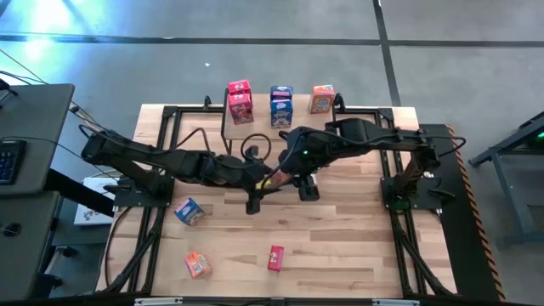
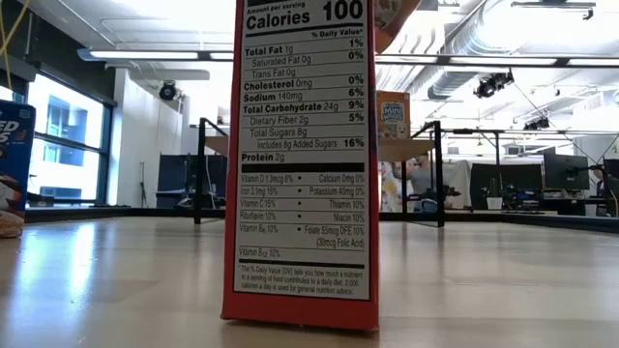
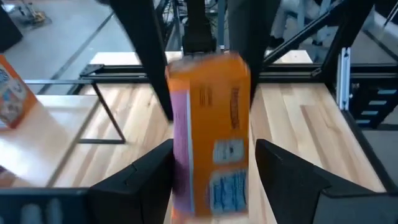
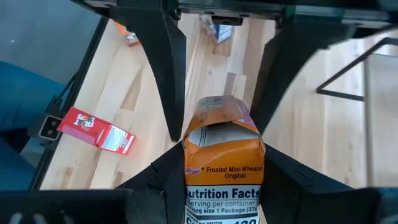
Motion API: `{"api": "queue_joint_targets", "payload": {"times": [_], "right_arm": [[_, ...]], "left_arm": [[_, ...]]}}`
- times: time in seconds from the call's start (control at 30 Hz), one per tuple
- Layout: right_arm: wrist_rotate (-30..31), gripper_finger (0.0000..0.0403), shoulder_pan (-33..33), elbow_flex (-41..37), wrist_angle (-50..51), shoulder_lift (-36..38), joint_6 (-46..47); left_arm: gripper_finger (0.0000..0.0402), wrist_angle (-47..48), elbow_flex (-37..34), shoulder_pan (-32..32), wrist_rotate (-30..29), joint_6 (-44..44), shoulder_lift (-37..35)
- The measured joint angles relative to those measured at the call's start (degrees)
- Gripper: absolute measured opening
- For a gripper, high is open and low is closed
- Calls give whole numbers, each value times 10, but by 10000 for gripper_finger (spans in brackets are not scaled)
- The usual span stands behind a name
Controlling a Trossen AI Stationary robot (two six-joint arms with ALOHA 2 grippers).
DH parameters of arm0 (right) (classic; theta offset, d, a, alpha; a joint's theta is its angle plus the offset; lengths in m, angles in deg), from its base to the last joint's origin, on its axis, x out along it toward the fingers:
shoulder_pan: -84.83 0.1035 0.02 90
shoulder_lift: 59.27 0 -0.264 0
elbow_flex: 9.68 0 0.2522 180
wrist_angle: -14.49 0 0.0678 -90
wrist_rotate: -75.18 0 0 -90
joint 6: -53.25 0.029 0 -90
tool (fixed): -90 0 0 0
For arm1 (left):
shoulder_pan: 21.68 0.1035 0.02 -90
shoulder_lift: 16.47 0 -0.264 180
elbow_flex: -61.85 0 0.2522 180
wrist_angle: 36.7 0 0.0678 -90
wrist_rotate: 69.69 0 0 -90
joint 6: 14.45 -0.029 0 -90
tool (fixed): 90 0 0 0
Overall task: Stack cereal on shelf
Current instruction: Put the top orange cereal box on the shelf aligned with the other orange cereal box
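Observation:
An orange cereal box [image 4: 222, 155] hangs above the table's middle with my right gripper [image 4: 222, 177] shut on it. My left gripper [image 3: 214, 168] is open; its fingers stand on either side of the same box [image 3: 211, 124], and a gap shows beside the box. In the high view both grippers meet at the table's centre, the left one [image 1: 265, 182] and the right one [image 1: 294, 174]. On the shelf [image 1: 303, 117] at the far side stand two red boxes [image 1: 240, 98], two blue boxes [image 1: 281, 102] and an orange box [image 1: 322, 99]. My right gripper pinches the orange box between its two fingers, one on each of two opposite side faces [image 4: 189, 180]. The fingers slant down from the table's right. The box is lifted clear of the table, and its flap end [image 4: 217, 112] points toward my left gripper.
A blue box [image 1: 189, 211], an orange-red box [image 1: 197, 264] and a red box [image 1: 275, 257] are on the near half of the table. The red box [image 2: 302, 164] stands upright right in front of the low camera. Black frame rails run along both table sides.

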Motion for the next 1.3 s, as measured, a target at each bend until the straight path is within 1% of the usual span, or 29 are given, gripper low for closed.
{"api": "queue_joint_targets", "payload": {"times": [0.23, 0.3, 0.37, 0.53, 0.9, 1.03, 1.2, 1.3], "right_arm": [[18, 149, -2, 0, 14, 33, -17], [23, 149, -5, 0, 18, 44, -20], [35, 149, -9, 0, 22, 56, -20], [64, 149, -26, 0, 31, 93, -40], [63, 149, -92, 0, 31, 175, -78], [52, 149, -123, 0, 34, 197, -85], [49, 149, -162, -10, 38, 209, -94], [31, 149, -186, -53, 21, 225, -95]], "left_arm": [[212, 0, 0, 0, -15, -17, -24], [212, 21, -1, 0, -26, -17, -33], [212, 17, 0, 0, -38, -17, -40], [212, 43, -1, 0, -56, -18, -61], [212, 51, 0, 0, -59, -23, -85], [212, 54, -1, 0, -60, -43, -88], [212, 55, -1, 0, -103, -53, -87], [212, 63, -1, 1, -144, -65, -87]]}}
